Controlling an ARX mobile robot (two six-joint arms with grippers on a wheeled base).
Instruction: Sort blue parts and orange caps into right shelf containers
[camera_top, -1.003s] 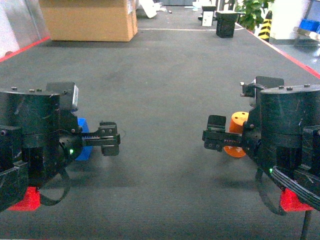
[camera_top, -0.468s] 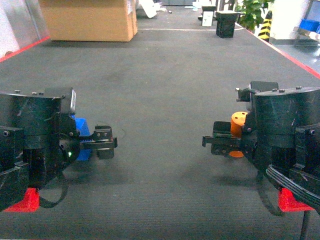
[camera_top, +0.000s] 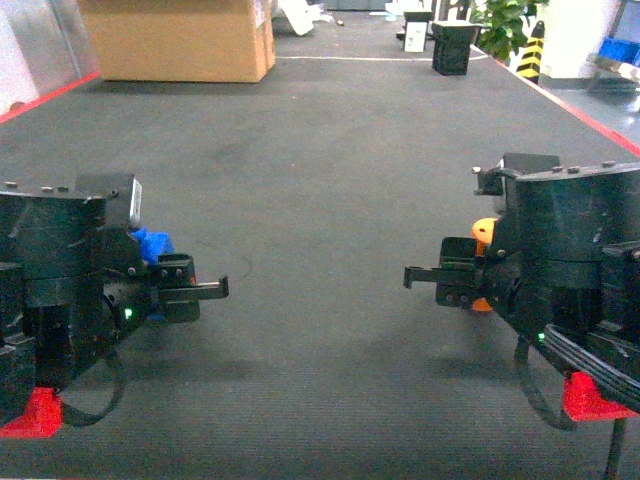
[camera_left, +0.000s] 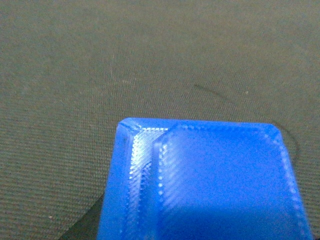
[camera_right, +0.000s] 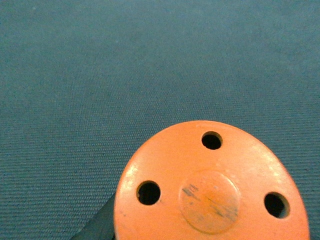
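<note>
**Both parts in hand, crates far off to the right**

Seen in the head view: the left gripper (camera_top: 205, 290) low over the dark grey carpeted floor (camera_top: 320, 180), pointing inward, with the blue moulded plastic part with bevelled edges (camera_top: 152, 243) tucked close behind its fingers. Mirrored on the other side by the right gripper (camera_top: 425, 277), with the round orange plastic cap with three holes (camera_top: 484, 231) just behind it. Each part filling the lower half of its own wrist view, blue part (camera_left: 205, 182) and orange cap (camera_right: 210, 185) alike, apparently carried. Whether the fingers were pinching them or spread: pinching, though fingers hidden in both wrist views. Bright blue plastic crates (camera_top: 620, 50) glimpsed at the far right edge, well apart from both arms. Judged: right arm nearer to that shelf, so likely a drive or turn rightward before any drop.
</note>
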